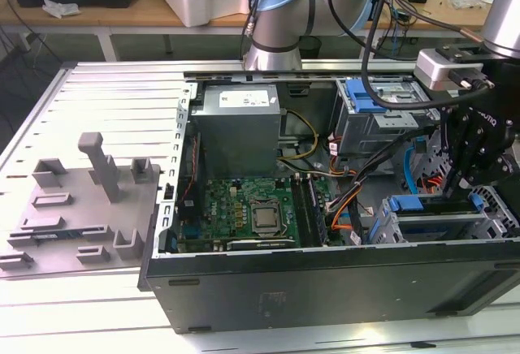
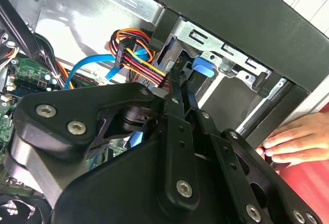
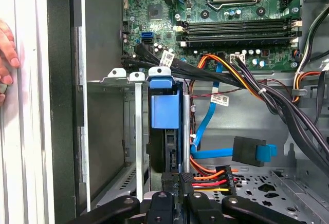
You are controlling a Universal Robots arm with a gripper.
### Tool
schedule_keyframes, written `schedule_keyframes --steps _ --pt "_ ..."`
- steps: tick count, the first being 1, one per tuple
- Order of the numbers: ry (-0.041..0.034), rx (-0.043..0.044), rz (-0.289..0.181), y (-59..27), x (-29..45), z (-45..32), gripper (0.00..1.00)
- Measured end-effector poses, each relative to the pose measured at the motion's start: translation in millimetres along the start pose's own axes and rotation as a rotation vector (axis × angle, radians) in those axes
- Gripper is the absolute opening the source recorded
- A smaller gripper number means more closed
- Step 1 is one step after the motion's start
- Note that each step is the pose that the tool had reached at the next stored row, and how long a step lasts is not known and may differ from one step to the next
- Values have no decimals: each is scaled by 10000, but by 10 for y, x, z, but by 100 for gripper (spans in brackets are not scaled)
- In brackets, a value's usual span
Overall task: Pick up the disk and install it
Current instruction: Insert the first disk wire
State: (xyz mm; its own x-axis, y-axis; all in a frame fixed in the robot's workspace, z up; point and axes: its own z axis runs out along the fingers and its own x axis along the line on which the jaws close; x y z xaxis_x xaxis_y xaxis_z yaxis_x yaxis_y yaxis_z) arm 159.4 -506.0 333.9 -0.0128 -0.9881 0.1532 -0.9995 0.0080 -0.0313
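The gripper (image 1: 465, 183) hangs at the near corner of the open computer case (image 1: 325, 285), on the exterior view's right, reaching down inside it. In both wrist views its two black fingers (image 2: 174, 98) lie drawn close together. I can't make out anything pinched between them.

Just past the fingertips (image 3: 172, 179) in the first wrist view stands the disk (image 3: 165, 110). It sits on edge in a slot of a grey metal cage (image 3: 105, 126), with its blue bracket facing out and a dark edge below it. I can't tell whether the fingertips touch it.

Just beside the fingers a black plug (image 3: 215, 175) ends a bundle of red, orange and yellow wires. A flat blue cable (image 3: 205, 126) runs from near the cage towards the green circuit board (image 3: 231, 23).

In the exterior view the circuit board (image 1: 252, 212) fills the middle of the case and a grey power supply box (image 1: 240, 118) sits behind it. At the far right is another metal cage with a wide blue latch (image 1: 370, 98).

A person's hand (image 2: 295, 139) is over the table, a little off from the case, with a red sleeve (image 2: 308, 188) below it.

On the table (image 1: 97, 86) at the exterior view's left, right beside the case, lies a grey moulded plate (image 1: 81, 208) with upright posts.
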Motion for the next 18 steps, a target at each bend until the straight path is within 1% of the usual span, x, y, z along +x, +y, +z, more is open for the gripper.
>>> schedule_keyframes --steps 6,8,9,10,11,15,18 --pt "0 0 1 0 0 1 16" --pt "-13 -2 1 1 -2 6 18" --pt "-10 -1 1 0 -1 6 24" --pt "-8 -1 1 1 -1 5 24" --pt "-1 0 0 0 0 2 31" --pt "-2 0 0 0 0 2 31" --pt "4 0 1 -1 5 -40 31"
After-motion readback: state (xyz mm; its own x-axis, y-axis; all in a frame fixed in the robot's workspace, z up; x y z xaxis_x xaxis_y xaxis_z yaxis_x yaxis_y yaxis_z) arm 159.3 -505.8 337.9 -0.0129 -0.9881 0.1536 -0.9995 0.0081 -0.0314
